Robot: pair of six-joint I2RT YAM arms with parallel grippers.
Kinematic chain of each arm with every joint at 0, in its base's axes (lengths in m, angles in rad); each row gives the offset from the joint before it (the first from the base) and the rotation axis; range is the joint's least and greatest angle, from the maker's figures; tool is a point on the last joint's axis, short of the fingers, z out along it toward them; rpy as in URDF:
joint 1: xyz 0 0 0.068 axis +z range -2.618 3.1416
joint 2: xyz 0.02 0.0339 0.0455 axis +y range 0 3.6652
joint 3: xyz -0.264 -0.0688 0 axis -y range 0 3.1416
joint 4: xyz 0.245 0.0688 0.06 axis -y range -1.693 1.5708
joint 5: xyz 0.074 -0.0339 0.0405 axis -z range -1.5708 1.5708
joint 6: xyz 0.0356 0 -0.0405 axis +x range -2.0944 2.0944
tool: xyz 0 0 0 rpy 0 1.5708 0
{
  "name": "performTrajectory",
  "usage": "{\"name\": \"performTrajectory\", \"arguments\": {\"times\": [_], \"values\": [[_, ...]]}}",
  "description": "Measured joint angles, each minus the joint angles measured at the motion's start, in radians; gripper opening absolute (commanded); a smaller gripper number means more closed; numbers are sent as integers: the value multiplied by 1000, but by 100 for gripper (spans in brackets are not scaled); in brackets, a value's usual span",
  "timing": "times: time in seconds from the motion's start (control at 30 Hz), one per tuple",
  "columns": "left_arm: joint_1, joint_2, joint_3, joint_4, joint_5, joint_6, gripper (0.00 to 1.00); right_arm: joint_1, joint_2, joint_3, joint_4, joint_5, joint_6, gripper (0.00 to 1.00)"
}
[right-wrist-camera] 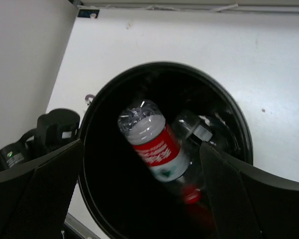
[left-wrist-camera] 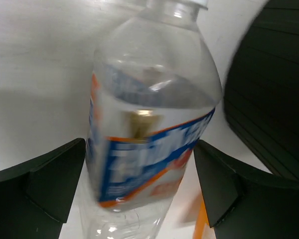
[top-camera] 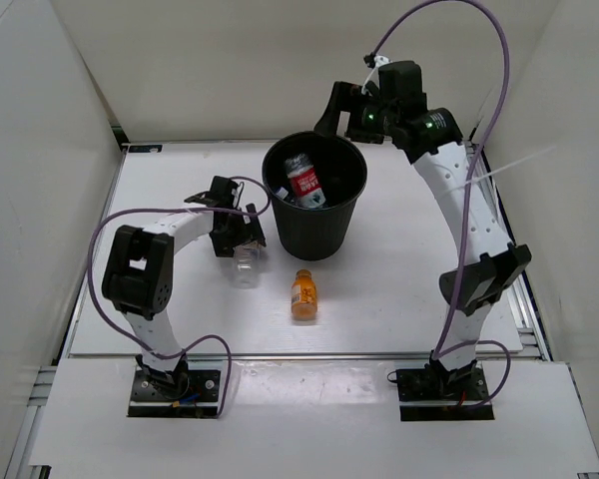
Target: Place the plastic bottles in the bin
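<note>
White-blue label bottle (left-wrist-camera: 149,149) cropped top, bottom; bin (right-wrist-camera: 114,191) contents under red-label bottle (right-wrist-camera: 158,149) indistinct.

Clear bottle (left-wrist-camera: 149,144), white-blue label with orange trim, filled centre of frame, neck toward top. Left gripper (left-wrist-camera: 139,149) spread wide, black fingers (left-wrist-camera: 45,184) flanking bottle on both sides; contact not discernible. Ribbed black bin (left-wrist-camera: 269,99) wall at right. White table (left-wrist-camera: 40,64) beneath. Blurred orange sliver (left-wrist-camera: 202,226) at bottom edge.

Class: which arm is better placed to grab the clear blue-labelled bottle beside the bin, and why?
The left. The left claw, open, straddles the bottle; the right claw hangs open above the bin, away from it.
</note>
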Motion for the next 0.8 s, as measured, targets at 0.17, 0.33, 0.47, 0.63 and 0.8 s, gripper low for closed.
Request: {"name": "performTrajectory", "arguments": {"times": [0.17, 0.33, 0.47, 0.63, 0.8], "values": [[-2, 61, 34, 11, 16, 21, 74, 24, -158, -127, -39, 29, -3, 100], [10, 50, 34, 18, 35, 25, 47, 42, -399, -255, -82, 45, 13, 100], [38, -71, 32, -32, -10, -5, 49, 34, -560, -387, -95, 84, 45, 100], [70, -163, 378, -132, -54, -55, 58, -32, -649, -586, -104, 91, 112, 100], [-16, -138, 780, -92, -17, -57, 72, -116, -638, -750, -112, 73, 205, 100]]}}
